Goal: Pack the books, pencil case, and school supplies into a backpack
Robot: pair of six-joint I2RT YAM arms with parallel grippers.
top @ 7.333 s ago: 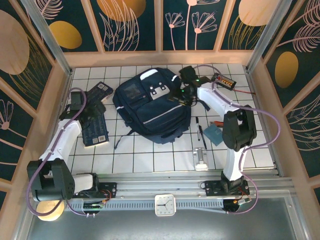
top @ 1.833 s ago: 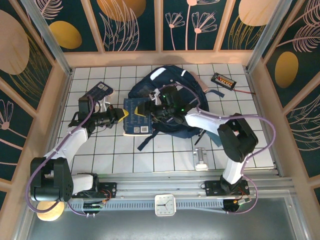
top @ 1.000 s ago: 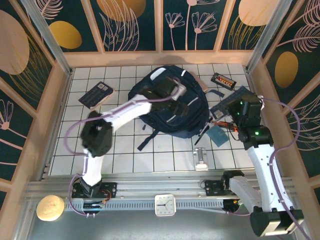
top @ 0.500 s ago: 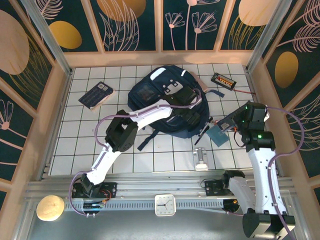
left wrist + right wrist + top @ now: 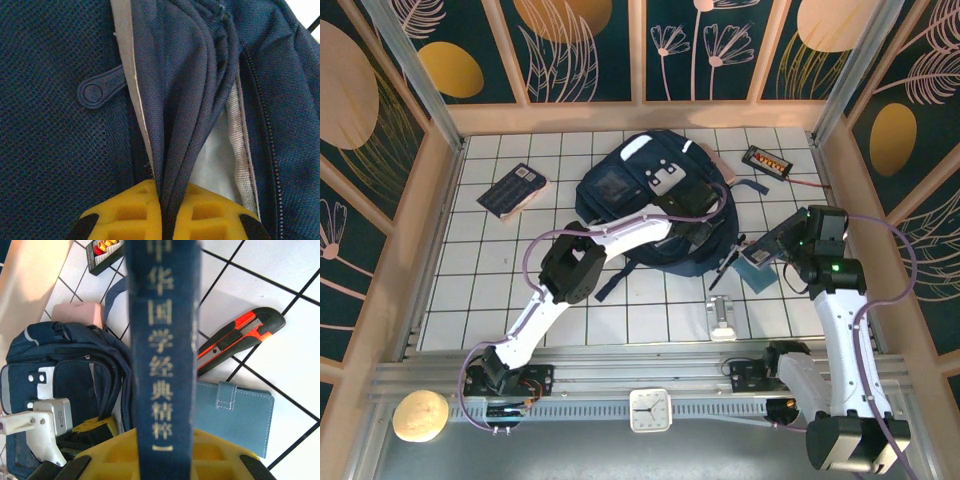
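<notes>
Backpack lies at the middle of the desk, toward the far side, front pockets facing up. The left gripper is at the bag's right near edge, with its jaws clenched on a bunched fold of the navy fabric. Pale lining shows in the gap beside that fold.

The right gripper is raised over the right side of the desk, apart from the bag. Its jaws are grasping a blue book, which stands on edge with the gold-lettered spine toward the wrist camera.

Under the held book, flat on the tiles, lie a teal notebook and, just beyond it, an orange-and-black cutter. A pink pouch lies against the far right side of the backpack. A black gadget sits near the far right corner. A black book lies flat at the far left, well apart from the bag.
</notes>
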